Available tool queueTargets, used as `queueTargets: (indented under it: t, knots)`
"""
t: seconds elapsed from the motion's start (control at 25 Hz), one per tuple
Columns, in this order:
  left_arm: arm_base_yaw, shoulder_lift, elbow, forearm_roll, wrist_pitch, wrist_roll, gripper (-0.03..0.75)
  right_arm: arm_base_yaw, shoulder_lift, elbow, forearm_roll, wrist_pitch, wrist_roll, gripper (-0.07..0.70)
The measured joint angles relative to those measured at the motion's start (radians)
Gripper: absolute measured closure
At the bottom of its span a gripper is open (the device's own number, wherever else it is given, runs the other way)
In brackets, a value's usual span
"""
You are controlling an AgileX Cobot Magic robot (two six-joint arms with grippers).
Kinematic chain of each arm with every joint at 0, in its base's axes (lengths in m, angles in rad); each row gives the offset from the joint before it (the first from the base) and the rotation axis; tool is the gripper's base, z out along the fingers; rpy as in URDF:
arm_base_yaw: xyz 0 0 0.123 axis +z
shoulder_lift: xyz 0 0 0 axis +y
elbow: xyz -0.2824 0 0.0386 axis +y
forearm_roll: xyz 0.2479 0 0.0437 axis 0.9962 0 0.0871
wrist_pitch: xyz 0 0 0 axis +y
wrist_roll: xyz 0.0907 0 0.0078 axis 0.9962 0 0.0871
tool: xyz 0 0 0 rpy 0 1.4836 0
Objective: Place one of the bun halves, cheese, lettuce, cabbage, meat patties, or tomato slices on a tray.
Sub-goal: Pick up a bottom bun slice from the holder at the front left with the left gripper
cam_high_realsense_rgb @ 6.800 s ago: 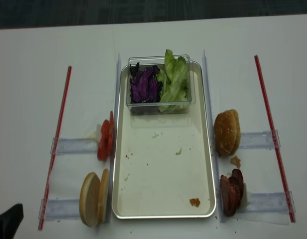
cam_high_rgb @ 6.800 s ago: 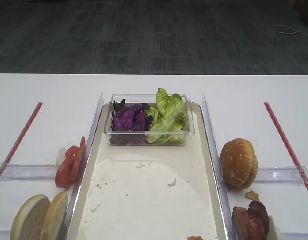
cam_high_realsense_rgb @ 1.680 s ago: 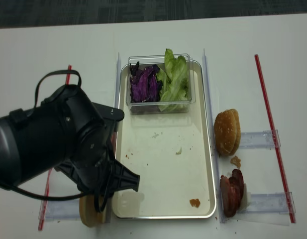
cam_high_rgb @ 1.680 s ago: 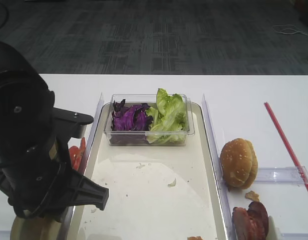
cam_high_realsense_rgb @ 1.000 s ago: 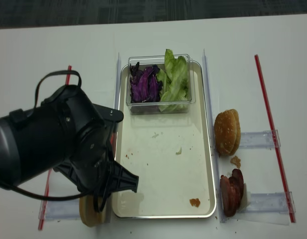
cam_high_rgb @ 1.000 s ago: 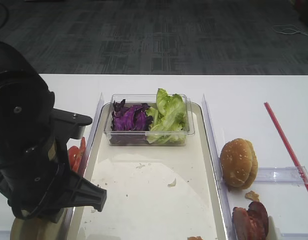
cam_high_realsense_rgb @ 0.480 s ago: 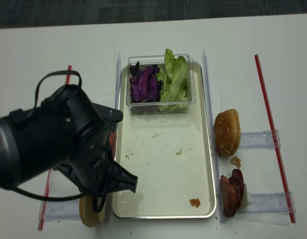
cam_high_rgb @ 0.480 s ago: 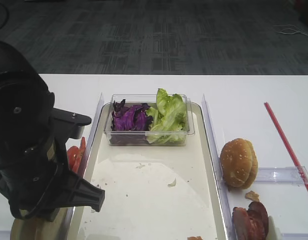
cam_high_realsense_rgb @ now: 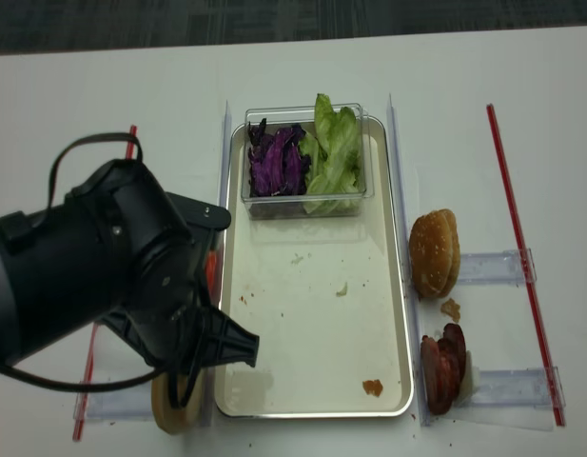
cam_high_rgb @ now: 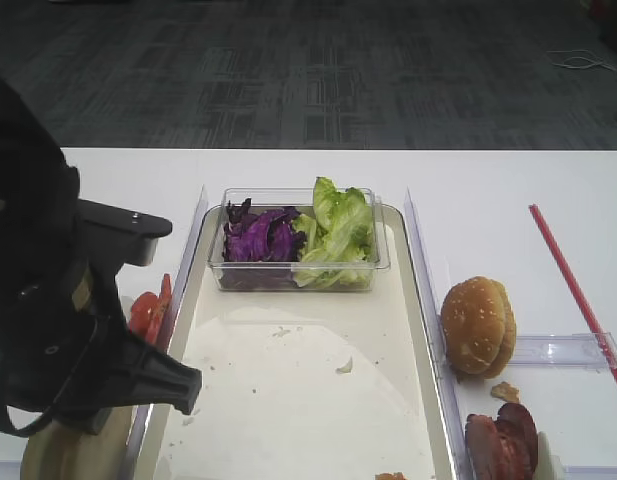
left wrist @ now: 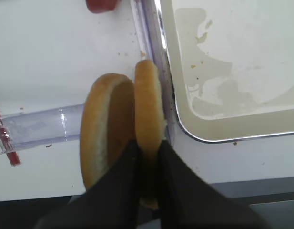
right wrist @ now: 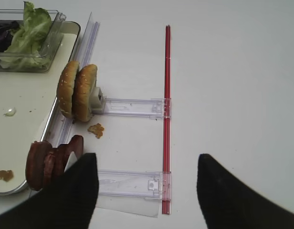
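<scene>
White table [cam_high_realsense_rgb: 303, 67] with the long silver-rimmed tray [cam_high_realsense_rgb: 396, 314] running down the middle, floor mostly bare apart from crumbs. The big black left arm [cam_high_realsense_rgb: 93, 276] covers the near-left corner in both high views. At the tray's far end sits a clear tub [cam_high_realsense_rgb: 355, 195] with purple cabbage [cam_high_realsense_rgb: 277, 162] on the left and lettuce [cam_high_realsense_rgb: 333, 157] on the right.

Right of the tray: a sesame bun [cam_high_realsense_rgb: 434, 252] standing on edge, and nearer, the meat patties [cam_high_realsense_rgb: 442, 369]. The right gripper [right wrist: 143, 188] is held back from them, fingers [right wrist: 77, 191] spread wide, holding nothing.

On the left, the bun halves [left wrist: 123, 124] stand on edge against the tray's outer rim at the near-left corner. The left gripper [left wrist: 147, 167] has its fingers [left wrist: 119, 186] pinched nearly closed on the half nearest the tray. Tomato slices [cam_high_rgb: 146, 310] peek out farther back on that side.
</scene>
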Motion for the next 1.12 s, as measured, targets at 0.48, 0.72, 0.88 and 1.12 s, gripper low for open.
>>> queueTargets:
  t: [0.48, 0.72, 0.88, 1.12]
  knots:
    - [0.0, -0.128, -0.002, 0.001, 0.008, 0.0, 0.656, 0.0, 0.0, 0.0, 0.0, 0.0, 0.0, 0.162]
    - [0.0, -0.16, -0.034, 0.008, 0.01, 0.0, 0.657, 0.0, 0.0, 0.0, 0.0, 0.0, 0.0, 0.162]
    - [0.0, -0.166, -0.034, 0.013, -0.008, 0.0, 0.658, 0.0, 0.0, 0.0, 0.0, 0.0, 0.0, 0.162]
    - [0.019, -0.168, -0.036, -0.012, -0.058, 0.003, 0.658, 0.0, 0.0, 0.0, 0.0, 0.0, 0.0, 0.162]
